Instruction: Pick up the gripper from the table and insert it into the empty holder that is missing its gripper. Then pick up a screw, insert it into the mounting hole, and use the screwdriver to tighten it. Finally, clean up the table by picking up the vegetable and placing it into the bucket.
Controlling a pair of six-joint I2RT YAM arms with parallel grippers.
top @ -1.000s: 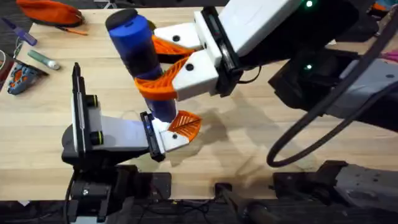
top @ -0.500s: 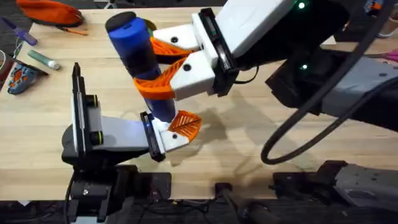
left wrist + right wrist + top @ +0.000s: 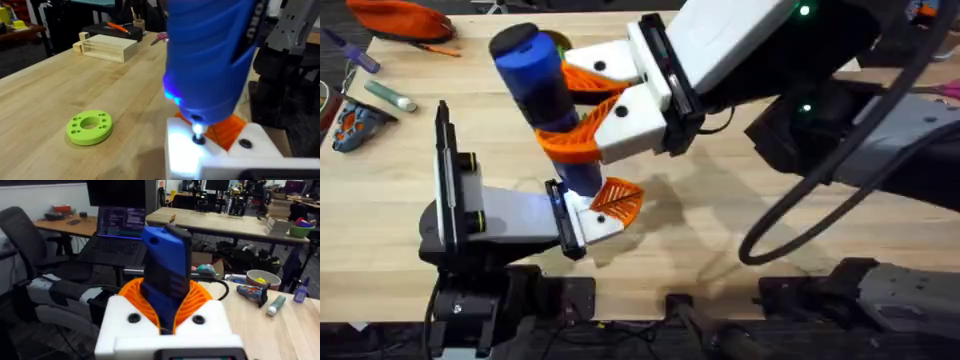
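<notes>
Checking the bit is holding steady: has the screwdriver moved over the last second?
Barely. The screwdriver, clamped in the right gripper, tilted slightly: its cap edged toward the marker, while its tip stayed at the holder.

A robotics lab: rows of cluttered workbenches, an open laptop and office chair.

screwdriver tip hidden behind its own body, overhead; top cropped at left wrist

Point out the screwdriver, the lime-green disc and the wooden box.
screwdriver (image 3: 542, 92), overhead view, on its blue body.
lime-green disc (image 3: 74, 131), left wrist view, on its flat top.
wooden box (image 3: 107, 47), left wrist view, on its front side.
</notes>
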